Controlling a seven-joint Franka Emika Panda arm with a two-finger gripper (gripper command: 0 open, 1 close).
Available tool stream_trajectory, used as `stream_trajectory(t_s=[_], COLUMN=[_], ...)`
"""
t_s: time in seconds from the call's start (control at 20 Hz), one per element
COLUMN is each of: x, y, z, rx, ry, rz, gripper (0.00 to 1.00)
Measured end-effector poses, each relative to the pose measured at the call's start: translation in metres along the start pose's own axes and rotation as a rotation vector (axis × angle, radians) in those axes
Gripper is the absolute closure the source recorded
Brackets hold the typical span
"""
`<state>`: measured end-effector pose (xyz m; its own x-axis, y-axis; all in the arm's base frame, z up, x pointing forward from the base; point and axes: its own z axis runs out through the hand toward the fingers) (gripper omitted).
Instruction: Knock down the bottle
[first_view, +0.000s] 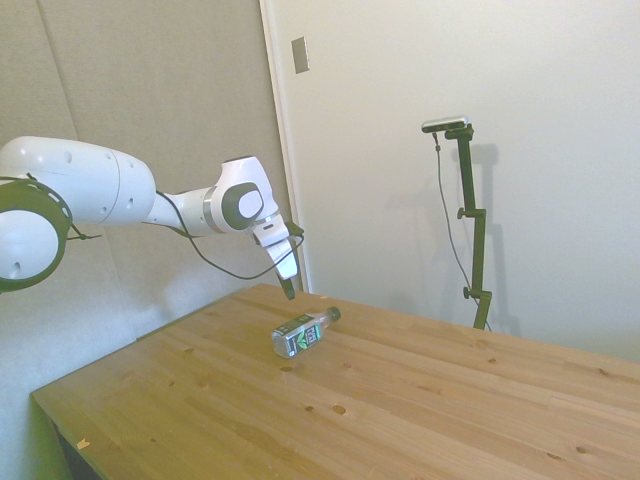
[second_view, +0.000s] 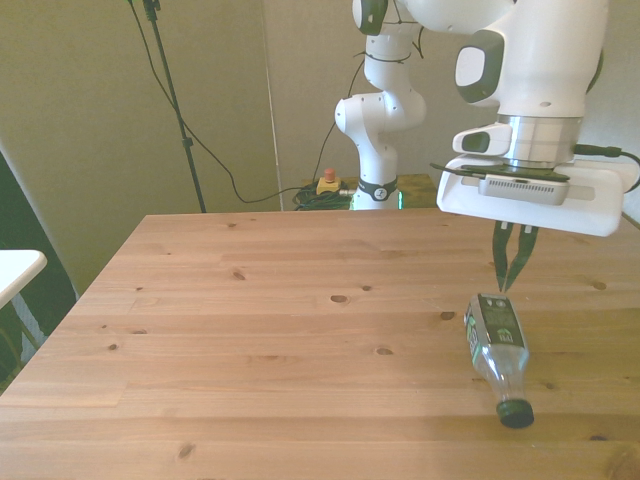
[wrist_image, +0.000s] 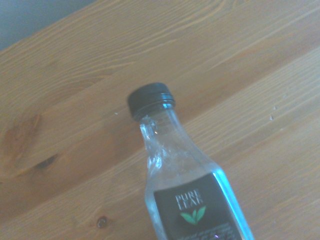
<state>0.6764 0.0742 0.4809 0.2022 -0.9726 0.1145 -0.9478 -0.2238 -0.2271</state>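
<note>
Robot lab: Franka arm (second_view: 400, 110), bare wooden table (second_view: 250, 330).

the bottle (wrist_image: 185, 175) is clear, glossy plastic with a ribbed dark cap (wrist_image: 150, 99) and a smooth printed label (wrist_image: 192, 210) — the table (second_view: 250, 300) is matt, knotty wood; the arm (first_view: 90, 185) is smooth white plastic.

The bottle (second_view: 498, 352) (first_view: 304, 332) (wrist_image: 187, 190), clear plastic with a dark green cap and a black, green and white label, lies on its side on the table. Its base end lies just below the jaws' tips, cap pointing away from them.
</note>
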Motion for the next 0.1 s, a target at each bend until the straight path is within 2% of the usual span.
stream_trajectory(t_s=[0.1], x=[0.0017], y=[-0.0019], z=[-0.002], rx=[0.008], ry=[0.002], rz=[-0.008], gripper=[1.0])
